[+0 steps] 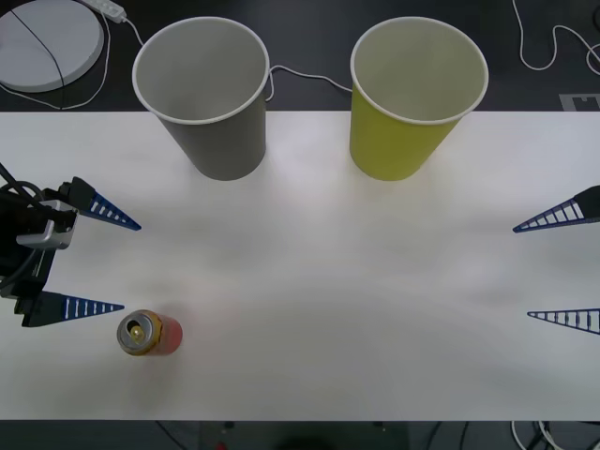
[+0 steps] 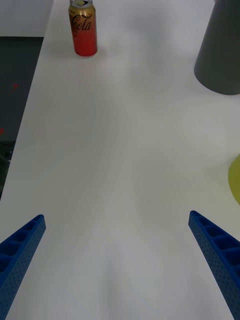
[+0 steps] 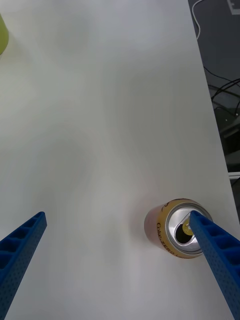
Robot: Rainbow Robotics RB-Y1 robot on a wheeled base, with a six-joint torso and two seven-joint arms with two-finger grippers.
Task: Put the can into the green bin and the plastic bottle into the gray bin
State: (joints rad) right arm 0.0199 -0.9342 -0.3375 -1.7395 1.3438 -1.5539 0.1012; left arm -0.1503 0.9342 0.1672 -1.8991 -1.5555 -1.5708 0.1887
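The can (image 1: 148,334) stands upright near the table's front edge on the left, red-orange with a shiny top. It also shows in the left wrist view as the can (image 3: 175,234) and far off in the right wrist view as the can (image 2: 83,30). My left gripper (image 1: 132,267) is open at the left edge, its nearer fingertip just beside the can, with nothing between the fingers. My right gripper (image 1: 521,272) is open at the right edge, holding nothing. The gray bin (image 1: 211,94) and the green bin (image 1: 412,103) stand upright at the back. The plastic bottle is out of view.
The white table (image 1: 319,281) ends in a dark floor with cables behind the bins. A round white device (image 1: 47,42) lies on the floor at the back left. The gray bin (image 2: 220,50) and a sliver of the green bin (image 2: 235,180) show from the right wrist.
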